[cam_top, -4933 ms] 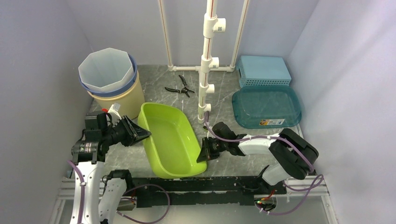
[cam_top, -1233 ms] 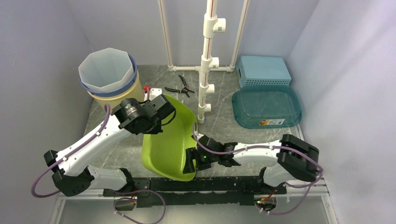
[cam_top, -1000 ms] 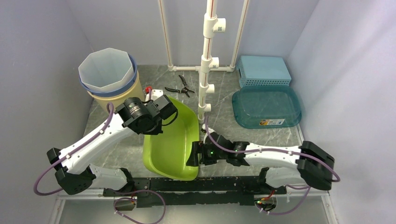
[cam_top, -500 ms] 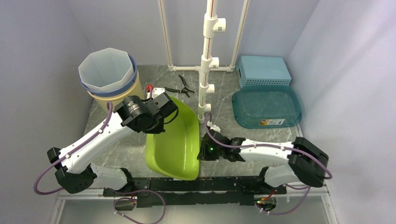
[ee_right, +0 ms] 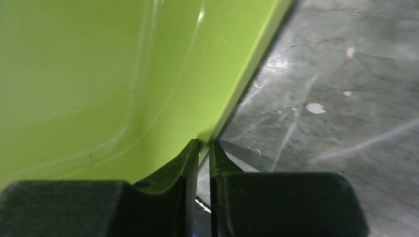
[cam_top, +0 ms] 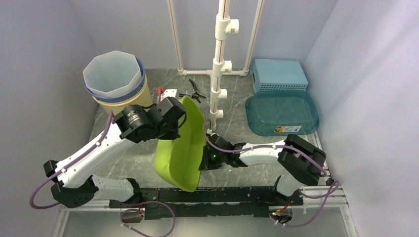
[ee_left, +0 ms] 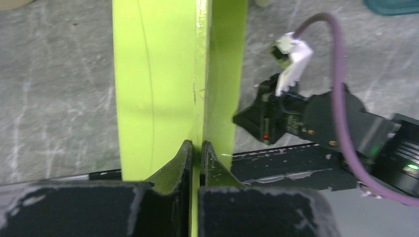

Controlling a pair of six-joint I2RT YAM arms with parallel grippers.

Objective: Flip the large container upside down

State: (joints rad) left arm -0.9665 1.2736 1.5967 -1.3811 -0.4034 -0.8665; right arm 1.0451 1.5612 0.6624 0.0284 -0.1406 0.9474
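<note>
The green tub is in the middle of the gray table, near the front, tipped up steeply on its side. The left gripper is at the raised left side of the tub, its two fingers pressed together on the thin rim. The right gripper is at the tub's right side, low down, and its fingers are almost closed, pinching the edge of the rim. A teal tray lies well apart on the right and has a white label on its near edge, but the writing is too small to read. Behind it sits a light blue basket. A white pipe post stands at the back with a small sticker nobody could read. Black pliers lie near it. Stacked buckets stand in the back left corner.
</note>
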